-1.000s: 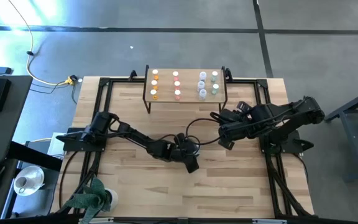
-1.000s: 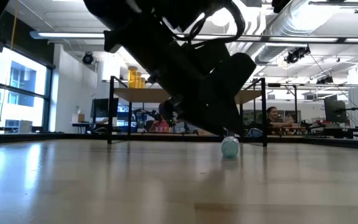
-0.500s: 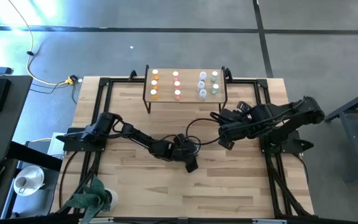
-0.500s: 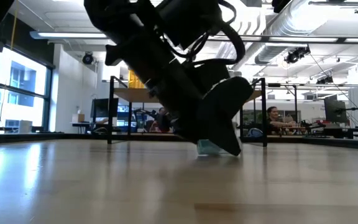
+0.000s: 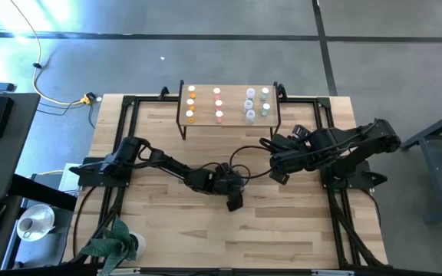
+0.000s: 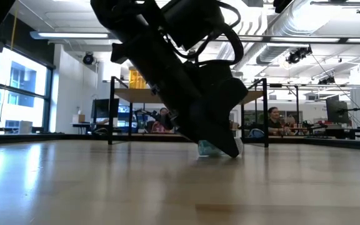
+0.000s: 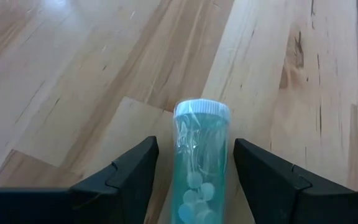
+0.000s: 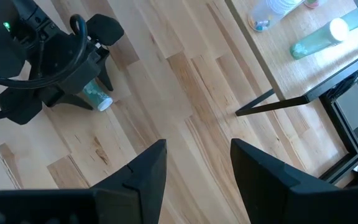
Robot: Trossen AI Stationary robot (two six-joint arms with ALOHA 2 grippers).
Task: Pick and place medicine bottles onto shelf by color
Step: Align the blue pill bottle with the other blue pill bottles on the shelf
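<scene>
Left gripper [image 7: 191,180] down at the tabletop, mid-table, fingers spread with a teal green bottle [image 7: 199,163] lying on its side between them; a gap shows on both sides of the bottle, so the fingers straddle it and have not closed on it. White cap points away from the wrist. Low view: same gripper [image 6: 220,140] tilted steeply, tips at the wood, teal bottle [image 6: 209,149] flat on the table under it. Right wrist view confirms: bottle [image 8: 97,97] on the wood between the left arm's fingers

Right gripper [image 8: 192,163] hovers over the table on the right side, near the shelf, fingers apart with nothing between them. Waiting, by the look of it

Shelf [image 5: 229,121] at the far edge of the table, light-wood board on black legs. Bottles already stand on it, grouped in 4 columns: orange [image 5: 191,105] at the left, pink-red [image 5: 218,104] next, pale blue-white [image 5: 249,105], teal green [image 5: 265,102] at the right. About 11 up there as far as I can count; exact number unsure

Judgement: task near its end. The teal bottle on the table is the only one I can see off the shelf. Left to do: close on it, lift, set it in the teal column
</scene>
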